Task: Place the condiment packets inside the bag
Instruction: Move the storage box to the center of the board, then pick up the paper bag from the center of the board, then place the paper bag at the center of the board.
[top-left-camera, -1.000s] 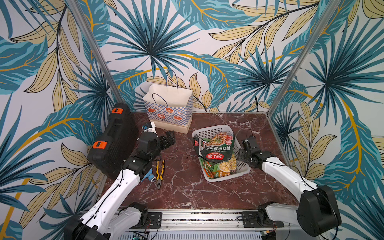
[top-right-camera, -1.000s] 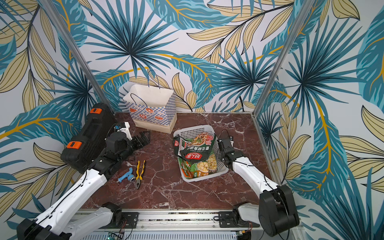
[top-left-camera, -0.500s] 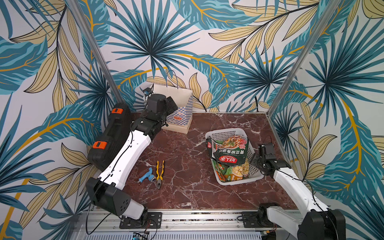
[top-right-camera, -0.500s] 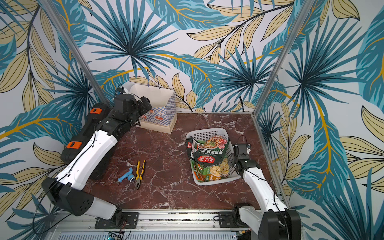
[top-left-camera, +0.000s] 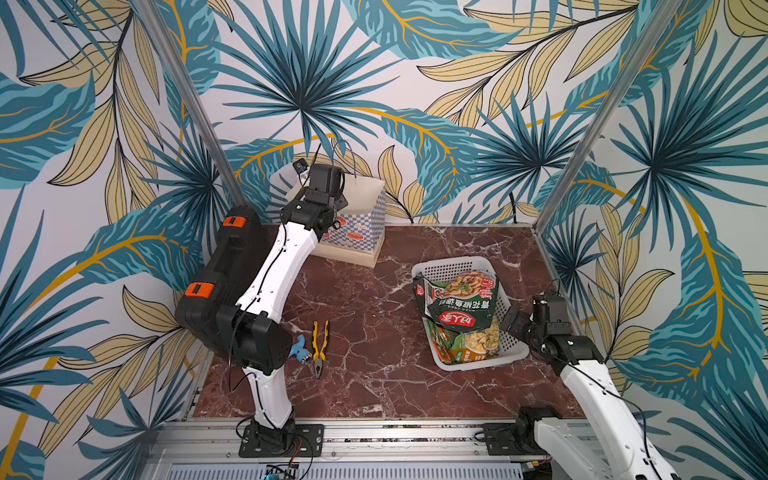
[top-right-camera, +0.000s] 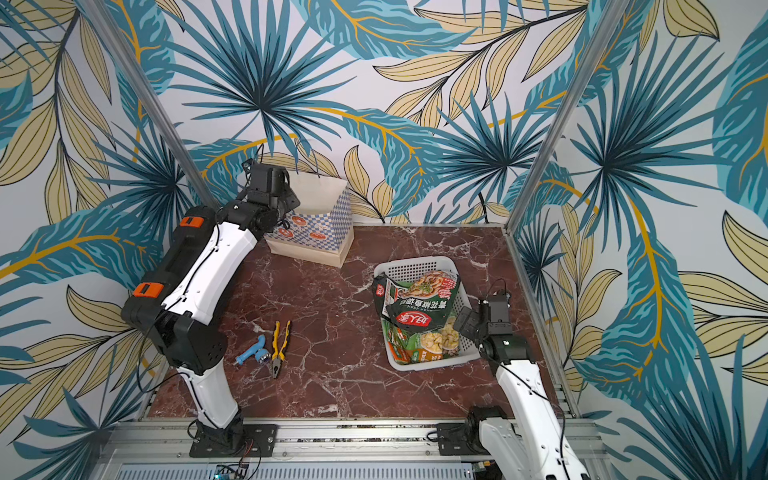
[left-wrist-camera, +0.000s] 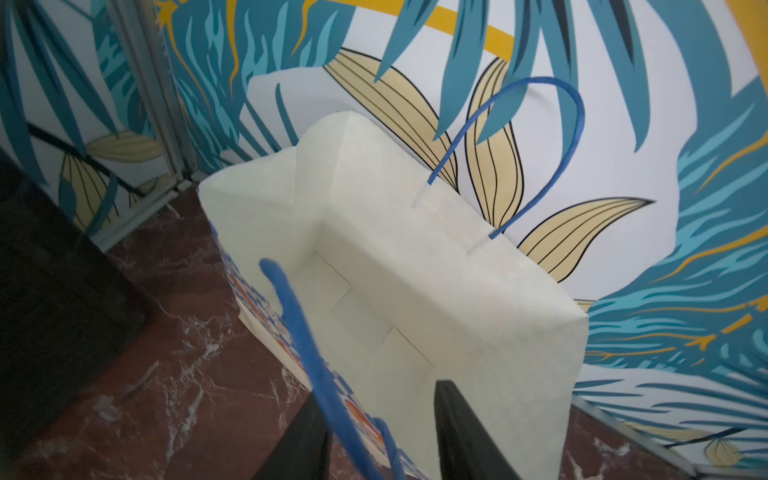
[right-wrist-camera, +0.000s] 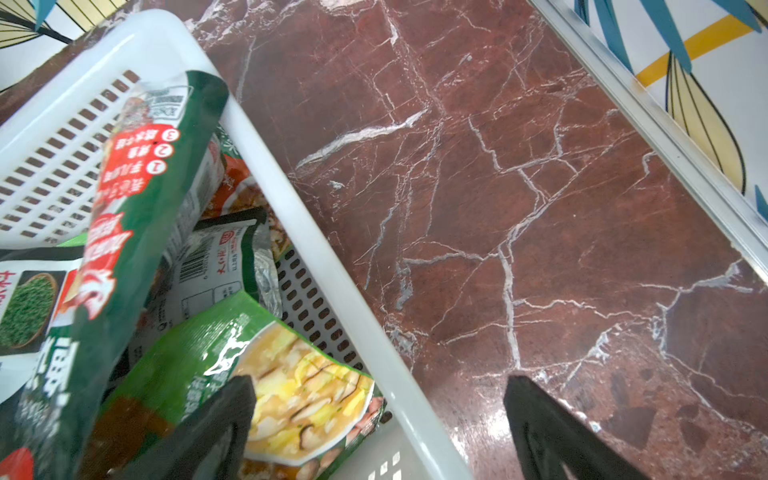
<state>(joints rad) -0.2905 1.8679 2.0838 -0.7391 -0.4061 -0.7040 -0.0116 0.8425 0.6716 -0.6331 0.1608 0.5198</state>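
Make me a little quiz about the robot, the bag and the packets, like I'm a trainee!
1. True or false: some packets already lie inside the bag.
2. Where are the packets? A) in the basket B) in the bag C) nowhere in sight
3. Which gripper is at the bag's rim?

Key:
1. False. The wrist view shows the bag's bare bottom.
2. A.
3. The left gripper. The bag's near wall and a handle are between its fingers.
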